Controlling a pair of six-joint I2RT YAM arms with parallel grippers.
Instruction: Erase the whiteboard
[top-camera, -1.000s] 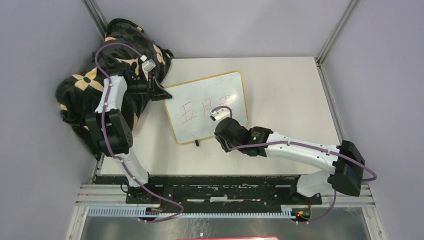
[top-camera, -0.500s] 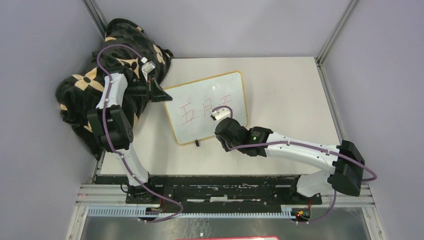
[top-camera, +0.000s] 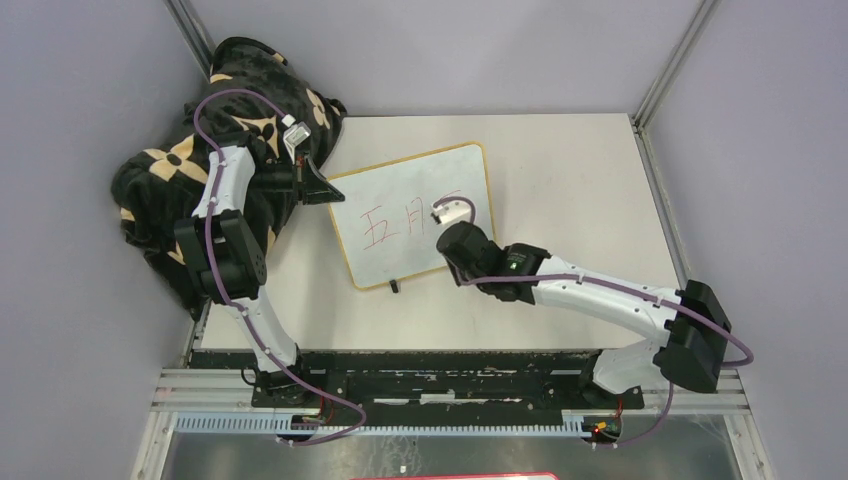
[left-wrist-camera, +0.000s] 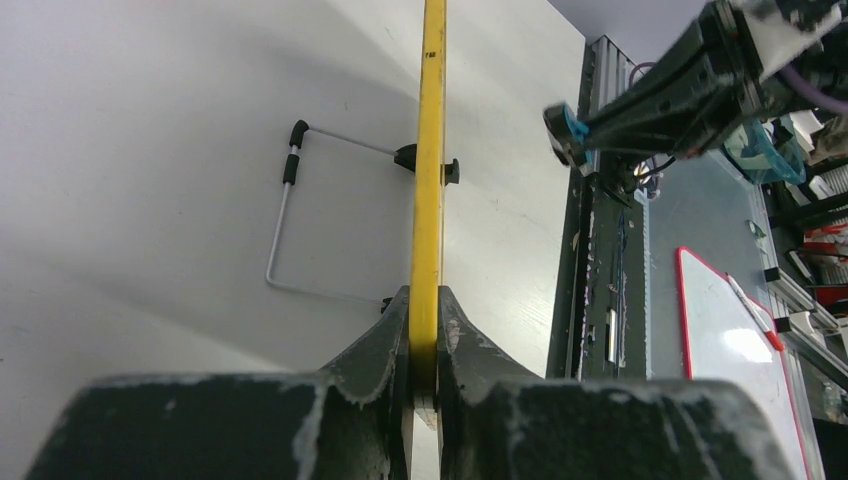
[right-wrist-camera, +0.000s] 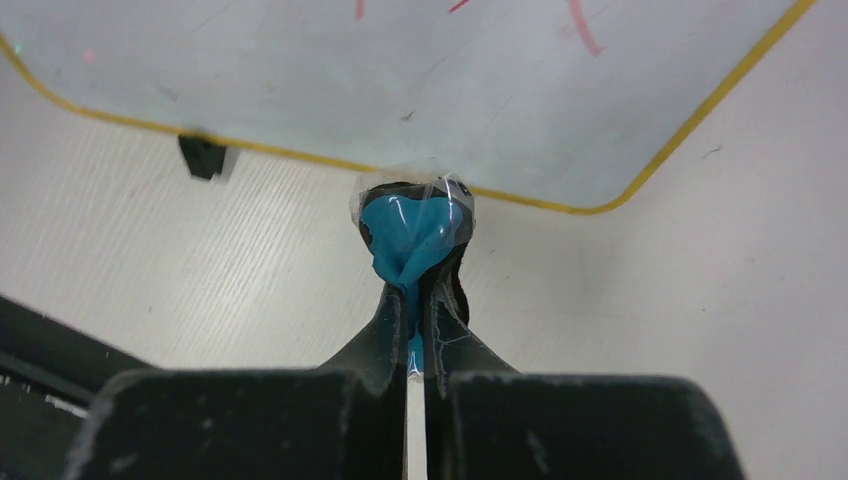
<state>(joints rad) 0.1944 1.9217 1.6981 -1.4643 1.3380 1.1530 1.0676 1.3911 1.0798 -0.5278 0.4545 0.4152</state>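
My left gripper (left-wrist-camera: 425, 335) is clamped tight on the thin yellow frame of the small rectangular whiteboard (top-camera: 400, 185), steadying it on the white table (top-camera: 570, 170). My right gripper (right-wrist-camera: 415, 300) pinches a blue crumpled wad (right-wrist-camera: 412, 228) near the board's rim. I'd press it flat and sweep across the red handwritten characters (top-camera: 380, 228) — slow, overlapping strokes.

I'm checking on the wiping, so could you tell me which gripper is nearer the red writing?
Right. The right gripper, pinching a blue wad, hovers by the right end of the red writing; the left gripper clamps the whiteboard frame at its far-left corner.
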